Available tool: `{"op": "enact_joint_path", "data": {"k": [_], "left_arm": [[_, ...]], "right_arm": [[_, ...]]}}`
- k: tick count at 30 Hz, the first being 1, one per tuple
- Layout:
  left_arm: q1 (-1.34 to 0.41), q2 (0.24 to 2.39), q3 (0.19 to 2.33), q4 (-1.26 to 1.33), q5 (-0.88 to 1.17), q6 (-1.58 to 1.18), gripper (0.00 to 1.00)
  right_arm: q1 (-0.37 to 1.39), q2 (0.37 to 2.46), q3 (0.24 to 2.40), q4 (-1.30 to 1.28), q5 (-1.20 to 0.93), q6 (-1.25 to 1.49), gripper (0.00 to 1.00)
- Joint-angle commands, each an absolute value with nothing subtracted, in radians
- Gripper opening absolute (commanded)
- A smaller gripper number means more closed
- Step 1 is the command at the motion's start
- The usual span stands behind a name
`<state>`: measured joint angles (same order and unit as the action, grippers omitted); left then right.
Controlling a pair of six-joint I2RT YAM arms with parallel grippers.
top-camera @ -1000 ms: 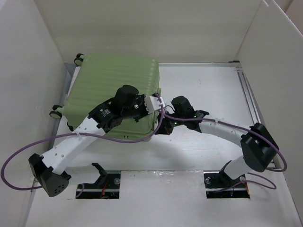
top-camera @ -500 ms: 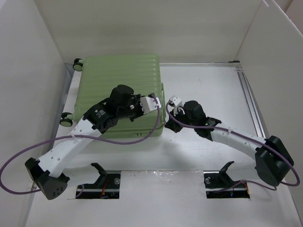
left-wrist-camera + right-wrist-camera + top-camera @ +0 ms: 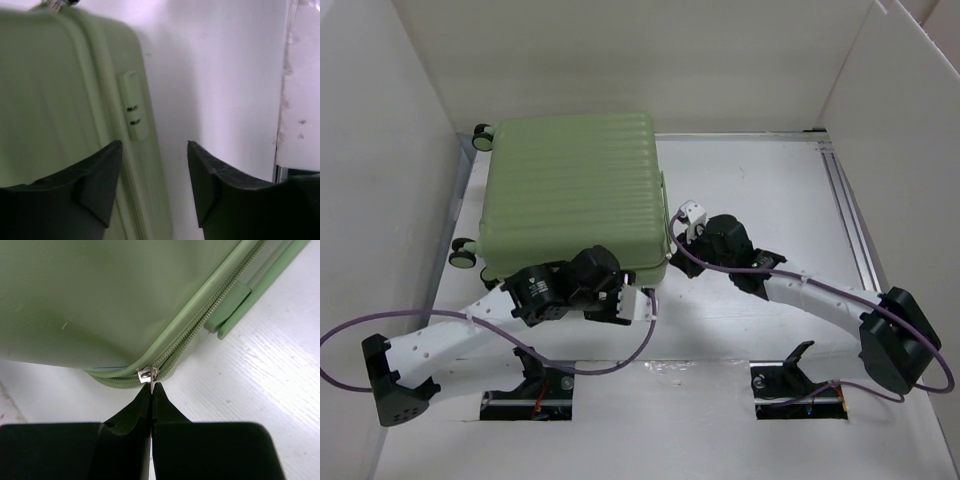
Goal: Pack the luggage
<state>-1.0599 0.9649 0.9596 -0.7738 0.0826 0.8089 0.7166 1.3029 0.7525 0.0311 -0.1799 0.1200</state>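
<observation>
The light-green ribbed luggage [image 3: 570, 190] lies flat and closed at the back left of the table, its black wheels toward the left wall. My right gripper [image 3: 678, 232] is at its right edge near the front corner. In the right wrist view this gripper [image 3: 151, 387] is shut on the silver zipper pull [image 3: 148, 374] where the zipper rounds the corner of the luggage [image 3: 100, 300]. My left gripper [image 3: 642, 305] hovers by the front right corner. In the left wrist view it [image 3: 154, 150] stands open over the edge of the luggage [image 3: 50, 90], holding nothing.
White walls enclose the table on three sides. A metal rail [image 3: 845, 200] runs along the right edge. Two cut-outs [image 3: 530, 385] [image 3: 798, 385] with arm mounts sit at the near edge. Purple cables loop from both arms. A side handle [image 3: 235, 305] juts from the luggage.
My left arm has drawn back off the top of the luggage to its front right corner, and its gripper has opened. The right gripper has shifted slightly right, still shut.
</observation>
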Motion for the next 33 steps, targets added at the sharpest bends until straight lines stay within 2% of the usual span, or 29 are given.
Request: {"op": "enact_joint_path", "data": {"k": [1,3,4,5,7,12,15,19,23,24,25,26,27,28,29,30,31,33], "left_arm": [[-0.973,0.927,1.046,-0.716,0.001,0.77,0.53],[-0.905,0.844,1.103,-0.741,0.02,0.759,0.75],[-0.896,0.812,1.103,-0.756,-0.013,0.759,0.93],[-0.887,0.783,1.112,-0.787,-0.053,0.759,0.99],[-0.77,0.753,1.153,-0.856,-0.13,0.801,0.99],[-0.77,0.709,1.285,-1.101,-0.299,0.801,0.99],[-0.77,0.709,1.304,-1.132,-0.399,0.781,0.99],[-0.77,0.765,1.304,-1.132,-0.393,0.674,0.99],[-0.735,0.908,1.337,-1.094,-0.231,0.553,0.99],[-0.735,1.005,1.38,-1.094,-0.191,0.519,0.99],[-0.714,1.062,1.443,-1.094,-0.084,0.45,0.99],[-0.683,1.122,1.626,-1.121,-0.005,0.431,0.99],[-0.634,1.243,1.737,-1.121,0.09,0.414,0.99],[-0.483,1.296,1.844,-1.13,0.188,0.396,0.99],[-0.391,1.34,1.944,-1.131,0.385,0.384,0.99],[-0.294,1.411,2.089,-1.131,0.476,0.383,0.99],[-0.179,1.423,2.123,-1.131,0.521,0.402,0.99],[-0.137,1.404,2.055,-1.131,0.491,0.568,0.99]], "right_arm": [[0.71,1.253,0.813,0.183,-0.001,0.088,0.0],[0.729,1.253,0.825,0.183,-0.061,0.048,0.0],[0.738,1.253,0.834,0.183,-0.099,0.038,0.0],[0.738,1.265,0.834,0.183,-0.122,0.038,0.0],[0.738,1.281,0.834,0.183,-0.15,0.029,0.0],[0.738,1.321,0.825,0.204,-0.215,0.009,0.0],[0.738,1.35,0.834,0.216,-0.259,0.0,0.0],[0.738,1.391,0.854,0.225,-0.293,-0.021,0.0],[0.729,1.401,0.854,0.235,-0.328,-0.031,0.0],[0.729,1.401,0.844,0.244,-0.328,-0.031,0.0],[0.729,1.401,0.844,0.244,-0.34,-0.031,0.0],[0.72,1.401,0.832,0.253,-0.35,-0.031,0.0],[0.719,1.39,0.821,0.253,-0.36,-0.031,0.0],[0.719,1.39,0.821,0.262,-0.36,-0.031,0.0],[0.71,1.39,0.805,0.262,-0.36,-0.031,0.0],[0.71,1.378,0.79,0.262,-0.36,-0.031,0.0],[0.698,1.378,0.79,0.274,-0.371,-0.031,0.0],[0.681,1.367,0.776,0.285,-0.385,-0.031,0.0]]}}
